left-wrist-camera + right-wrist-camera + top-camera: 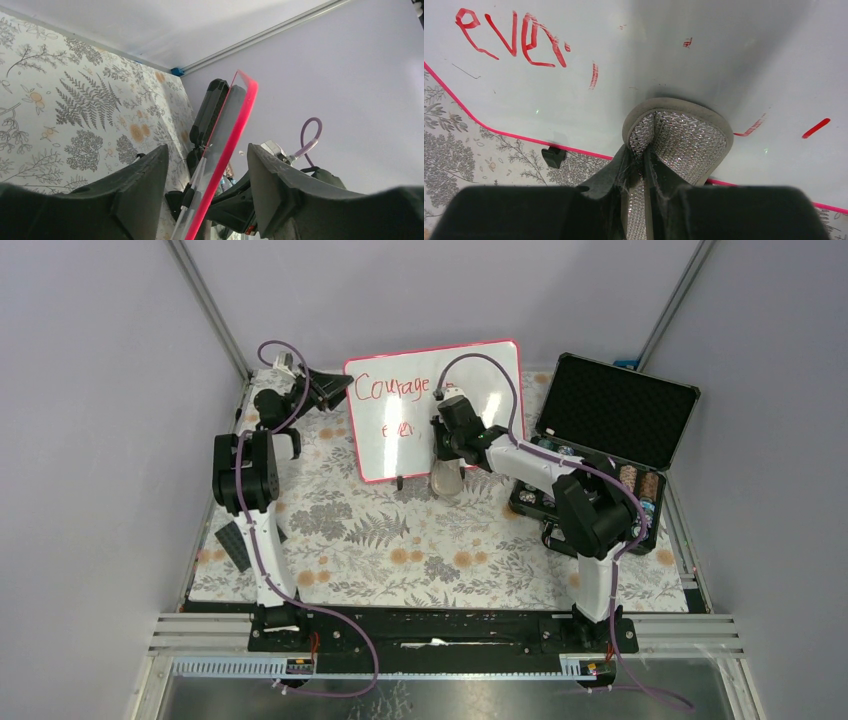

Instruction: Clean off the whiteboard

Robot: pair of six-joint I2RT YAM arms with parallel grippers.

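The right gripper point(644, 172) is clamped shut on a silver rhinestone-studded eraser with a grey felt rim point(684, 137), pressed against the glossy pink-framed whiteboard point(724, 60), which stands at the far middle of the floral tabletop point(400, 540). The left gripper point(207, 155), partly open, straddles the board's side edge, apparently not gripping it. It should pinch the frame first. The eraser can then sweep firmly left over the red lettering point(509, 37).

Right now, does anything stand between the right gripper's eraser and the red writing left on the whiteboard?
Nothing visible does. The right gripper holds the glittery eraser against the whiteboard, and only bare board lies between it and the red letters at the wrist view's upper left.
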